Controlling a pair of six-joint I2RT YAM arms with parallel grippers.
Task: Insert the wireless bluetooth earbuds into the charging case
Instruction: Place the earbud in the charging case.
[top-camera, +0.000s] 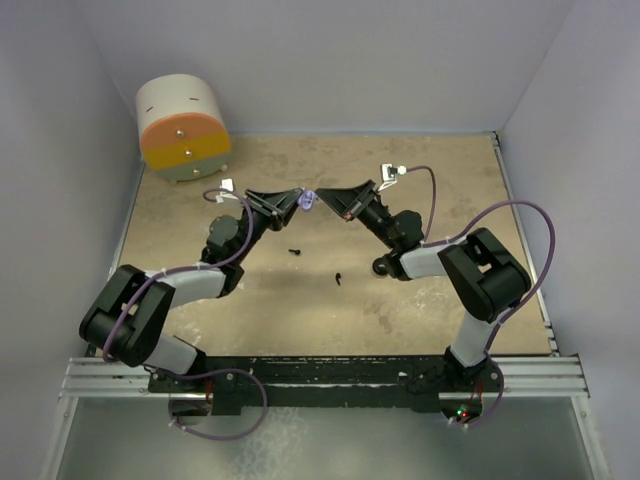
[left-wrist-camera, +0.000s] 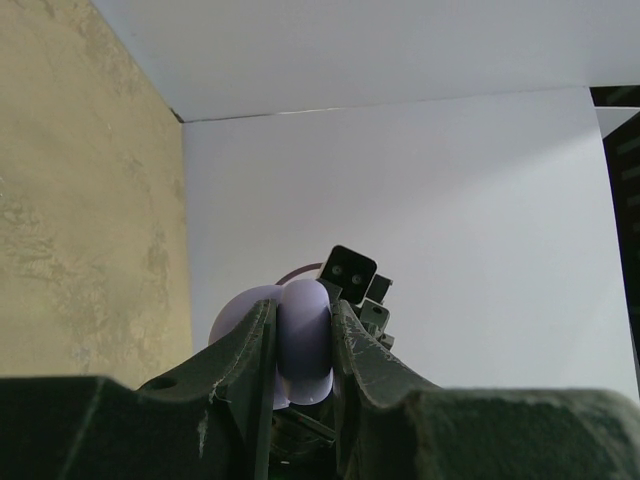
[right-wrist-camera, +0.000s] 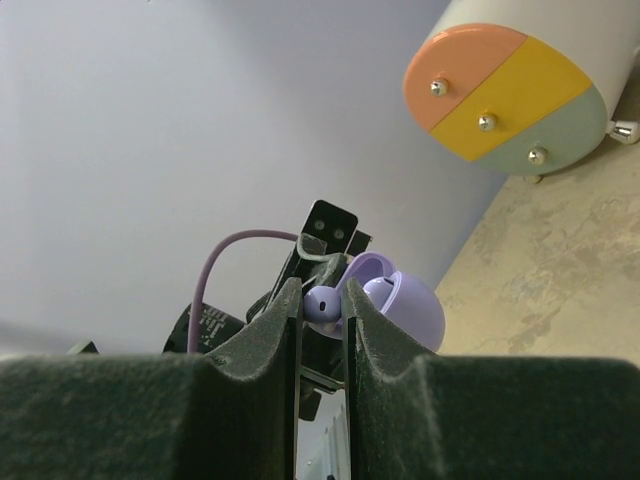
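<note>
Above the middle of the table my two grippers meet tip to tip. My left gripper (top-camera: 297, 198) (left-wrist-camera: 303, 308) is shut on the lavender charging case (top-camera: 308, 202) (left-wrist-camera: 302, 340), whose lid stands open in the right wrist view (right-wrist-camera: 405, 308). A pale lavender earbud (right-wrist-camera: 322, 304) sits pinched between the fingers of my right gripper (top-camera: 323, 198) (right-wrist-camera: 322, 292), right beside the case's open mouth. Two black earbuds (top-camera: 296, 250) (top-camera: 338, 278) lie on the tan table below the arms.
A short drum with an orange, yellow and pale green face (top-camera: 183, 128) (right-wrist-camera: 510, 85) stands at the back left corner. White walls close in the table (top-camera: 440, 180) on the left, back and right.
</note>
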